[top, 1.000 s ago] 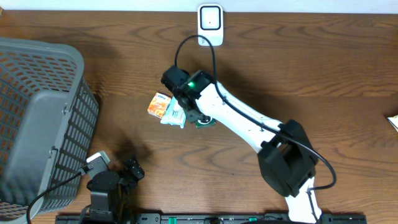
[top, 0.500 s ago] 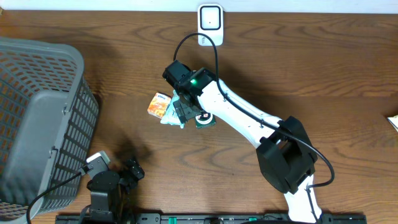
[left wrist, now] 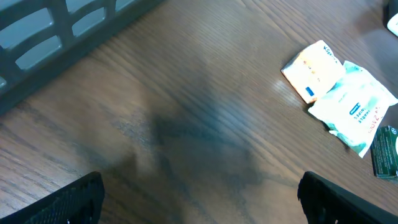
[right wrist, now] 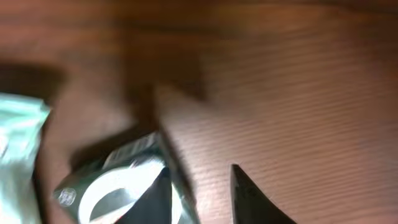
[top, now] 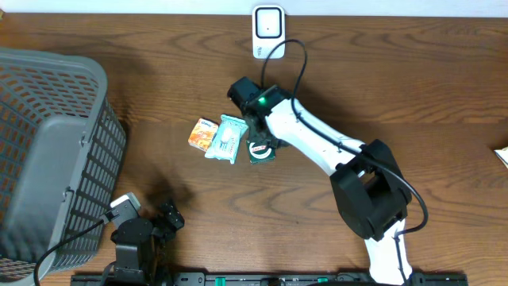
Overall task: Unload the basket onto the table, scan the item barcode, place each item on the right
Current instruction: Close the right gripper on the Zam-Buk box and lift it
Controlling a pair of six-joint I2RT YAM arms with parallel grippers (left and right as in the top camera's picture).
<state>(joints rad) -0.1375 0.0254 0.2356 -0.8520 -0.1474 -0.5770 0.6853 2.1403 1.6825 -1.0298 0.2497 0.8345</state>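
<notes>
Right gripper (right wrist: 200, 171) narrowly parted, straddling green packet (right wrist: 118, 183) edge.

- Lying on the table (top: 397, 87): three small packets, namely one orange packet (top: 203, 133), one pale green packet (top: 226, 138) and one dark green packet (top: 260, 151).
- Standing at the far edge of the table: one white scanner (top: 268, 30).
- Sitting at the left side: one grey basket (top: 48, 159).
- Showing over the wood: two grippers, namely one left gripper (left wrist: 205, 199) and one right gripper (right wrist: 196, 196).
- Peeking in at the right edge: one pale item (top: 502, 156), too cropped for identifying.
</notes>
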